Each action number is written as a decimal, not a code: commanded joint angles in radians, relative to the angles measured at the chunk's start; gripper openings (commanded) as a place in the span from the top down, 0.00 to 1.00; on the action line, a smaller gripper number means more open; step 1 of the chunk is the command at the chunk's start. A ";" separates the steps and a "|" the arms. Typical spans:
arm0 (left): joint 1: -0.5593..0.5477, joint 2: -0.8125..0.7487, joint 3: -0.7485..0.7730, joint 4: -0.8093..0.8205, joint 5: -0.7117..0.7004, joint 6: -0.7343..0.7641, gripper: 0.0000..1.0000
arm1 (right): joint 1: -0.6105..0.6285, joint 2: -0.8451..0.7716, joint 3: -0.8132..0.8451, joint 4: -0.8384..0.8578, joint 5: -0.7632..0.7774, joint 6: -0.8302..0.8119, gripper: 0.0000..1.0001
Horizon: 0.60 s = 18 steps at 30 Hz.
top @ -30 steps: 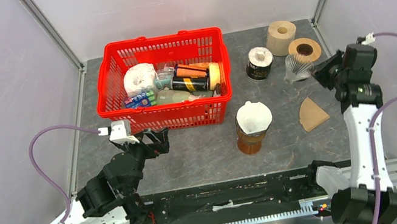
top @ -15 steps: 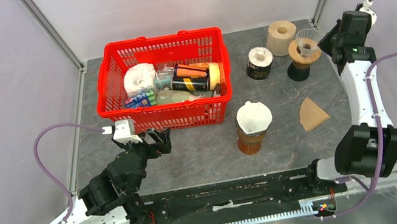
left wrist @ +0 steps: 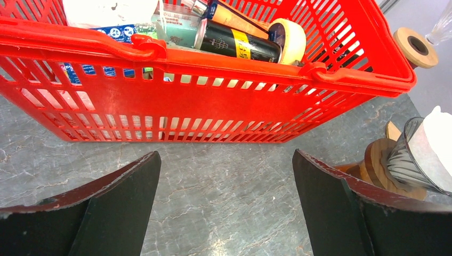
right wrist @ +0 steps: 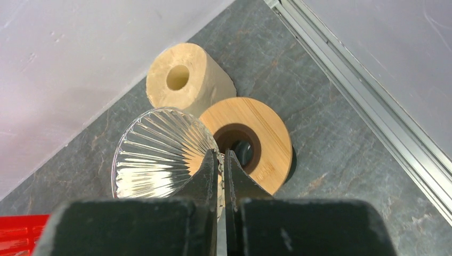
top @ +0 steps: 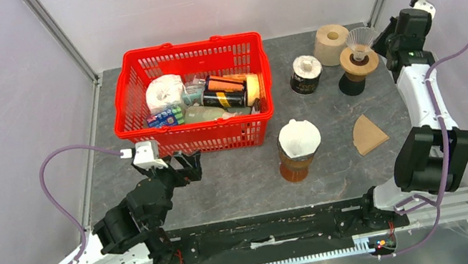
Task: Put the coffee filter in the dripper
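Note:
A brown paper coffee filter point(top: 368, 134) lies flat on the table at the right. My right gripper point(top: 378, 47) is shut on the rim of a clear ribbed glass dripper point(top: 360, 38) and holds it tilted just above a bamboo ring stand point(top: 358, 65). The right wrist view shows the fingers point(right wrist: 219, 156) pinching the glass dripper point(right wrist: 154, 149) beside the ring stand point(right wrist: 261, 138). My left gripper point(top: 186, 164) is open and empty in front of the basket, as the left wrist view point(left wrist: 225, 154) shows.
A red basket point(top: 199, 138) full of groceries stands at the back left. A second dripper with a white filter point(top: 299, 141) sits on an amber server mid-table. A black tin point(top: 307, 74) and a tan roll point(top: 332, 43) stand beside the ring stand.
My right arm has swung back toward the far right corner, carrying the glass dripper from beside the ring stand to just above it. The left arm has barely moved.

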 commanded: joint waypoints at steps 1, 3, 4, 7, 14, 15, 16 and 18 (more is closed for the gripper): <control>0.000 -0.001 0.003 0.023 -0.031 -0.026 0.00 | 0.003 0.022 0.002 0.139 -0.015 -0.030 1.00; 0.000 -0.002 0.004 0.021 -0.031 -0.028 0.00 | 0.003 0.038 0.001 0.141 -0.015 -0.027 1.00; -0.001 -0.002 0.003 0.021 -0.031 -0.030 0.00 | 0.004 0.045 0.000 0.141 -0.015 -0.028 1.00; 0.000 -0.012 0.000 0.022 -0.031 -0.031 0.00 | 0.004 0.047 -0.017 0.151 -0.011 -0.028 1.00; -0.001 -0.021 -0.004 0.024 -0.030 -0.028 0.00 | 0.003 0.061 -0.037 0.146 0.027 -0.046 1.00; 0.000 -0.022 -0.003 0.024 -0.031 -0.027 0.00 | 0.003 0.065 -0.039 0.150 0.032 -0.055 1.00; -0.001 -0.022 -0.004 0.024 -0.031 -0.027 0.00 | 0.003 0.071 -0.042 0.154 0.032 -0.060 1.00; 0.000 -0.025 -0.003 0.024 -0.031 -0.027 0.00 | 0.004 0.082 -0.044 0.157 0.035 -0.064 1.00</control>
